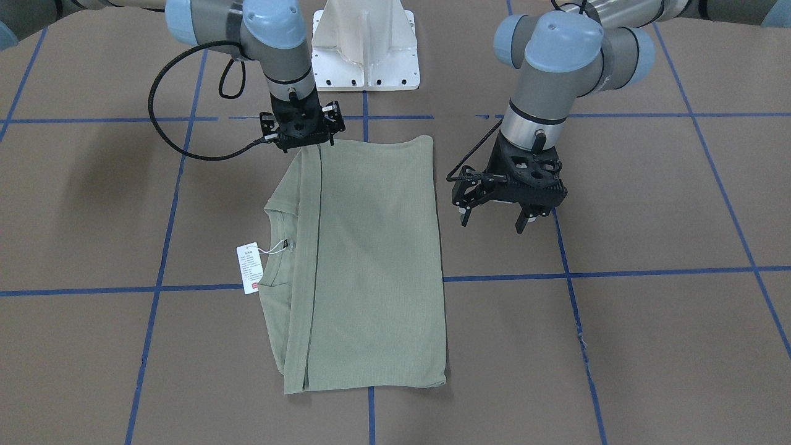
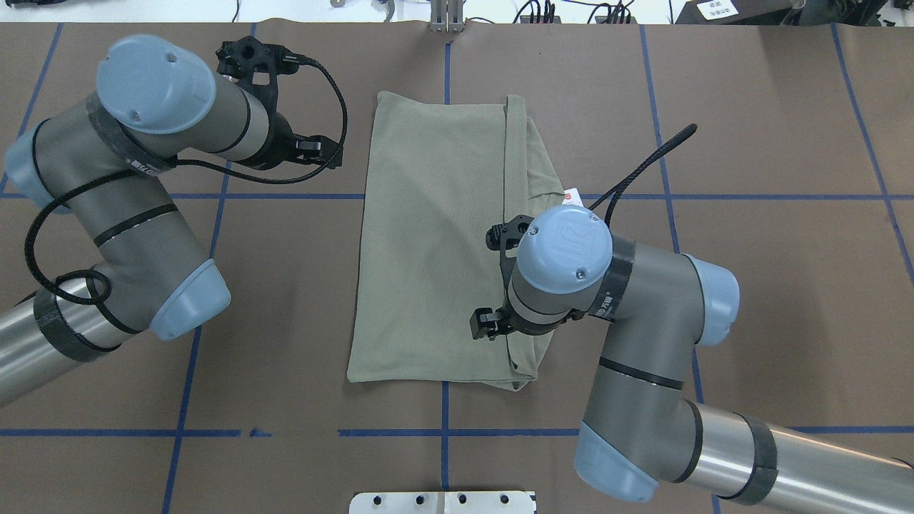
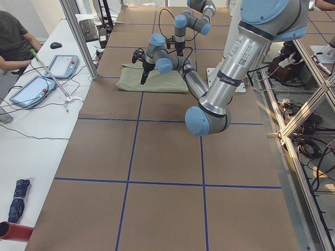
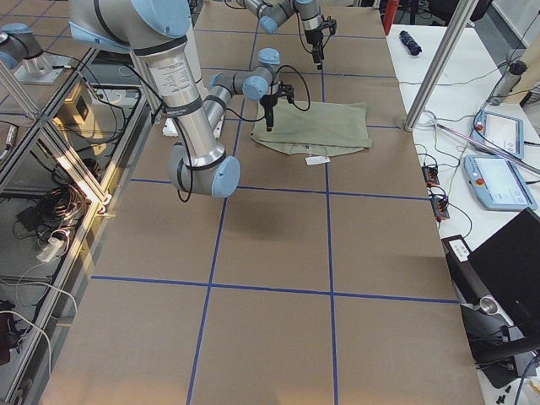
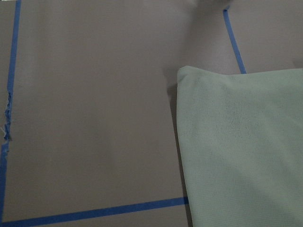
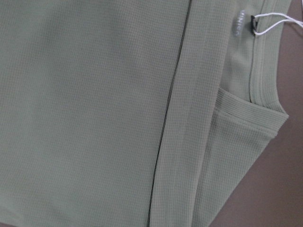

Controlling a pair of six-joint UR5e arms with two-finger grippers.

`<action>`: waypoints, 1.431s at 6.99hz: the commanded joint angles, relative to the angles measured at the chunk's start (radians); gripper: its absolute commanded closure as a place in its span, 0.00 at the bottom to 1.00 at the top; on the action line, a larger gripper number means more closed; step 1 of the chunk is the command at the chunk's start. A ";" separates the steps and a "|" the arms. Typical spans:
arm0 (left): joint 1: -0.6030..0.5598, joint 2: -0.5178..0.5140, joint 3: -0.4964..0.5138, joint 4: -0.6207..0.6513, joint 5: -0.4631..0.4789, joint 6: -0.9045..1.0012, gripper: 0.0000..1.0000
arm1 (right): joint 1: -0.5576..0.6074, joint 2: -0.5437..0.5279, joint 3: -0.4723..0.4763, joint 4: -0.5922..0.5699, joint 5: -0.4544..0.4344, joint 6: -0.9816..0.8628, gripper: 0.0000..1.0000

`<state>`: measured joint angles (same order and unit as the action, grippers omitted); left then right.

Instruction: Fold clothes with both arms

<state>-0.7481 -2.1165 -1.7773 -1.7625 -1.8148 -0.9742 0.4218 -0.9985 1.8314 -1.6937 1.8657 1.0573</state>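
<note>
Brown paper-covered table point(image 1: 649, 346), blue tape point(image 1: 618, 272) gridding it off, and the white pedestal base point(image 1: 364, 55) is our marker. Straight out from the base lies the green shirt point(image 1: 377, 259), flat and already down to a neat rectangle. Its folded-over hem band point(image 1: 315, 247) runs directly away from the base.

Right gripper point(image 1: 303, 141) sits over the shirt's base-side edge, right where that hem band ends. The front view shows its fingers open, so it is not pinching cloth. Left gripper point(image 1: 494, 219) hangs a little farther from the base, off the shirt's other long side. Its fingers are spread wide, it holds nothing, and there is bare table under it.

By the look of it, one more fold is being set up. To do it well, the right gripper should take every layer at that corner, not just the top sheet. The left gripper wants a matching grip on the base-side edge, so the cloth comes up level.

Watch the collar point(image 1: 281, 213) and the white hang tag point(image 1: 249, 268) poking out sideways. Carry the cloth low and slow, or the stack could skew and that tag may end up outside.
</note>
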 commanded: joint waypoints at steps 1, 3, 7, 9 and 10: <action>0.009 0.006 -0.007 0.003 0.000 -0.006 0.00 | -0.027 0.012 -0.054 -0.001 -0.019 -0.062 0.00; 0.015 0.006 0.001 0.000 -0.001 -0.009 0.00 | -0.061 0.005 -0.060 -0.006 -0.026 -0.059 0.00; 0.024 0.006 -0.001 -0.008 -0.003 -0.014 0.00 | -0.063 -0.003 -0.063 -0.015 -0.036 -0.060 0.00; 0.024 0.006 -0.001 -0.008 -0.003 -0.014 0.00 | -0.060 -0.023 -0.064 -0.015 -0.040 -0.062 0.00; 0.024 0.006 0.001 -0.009 -0.003 -0.014 0.00 | -0.057 -0.026 -0.064 -0.015 -0.040 -0.062 0.00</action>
<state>-0.7241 -2.1108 -1.7775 -1.7705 -1.8177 -0.9879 0.3619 -1.0171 1.7673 -1.7088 1.8265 0.9962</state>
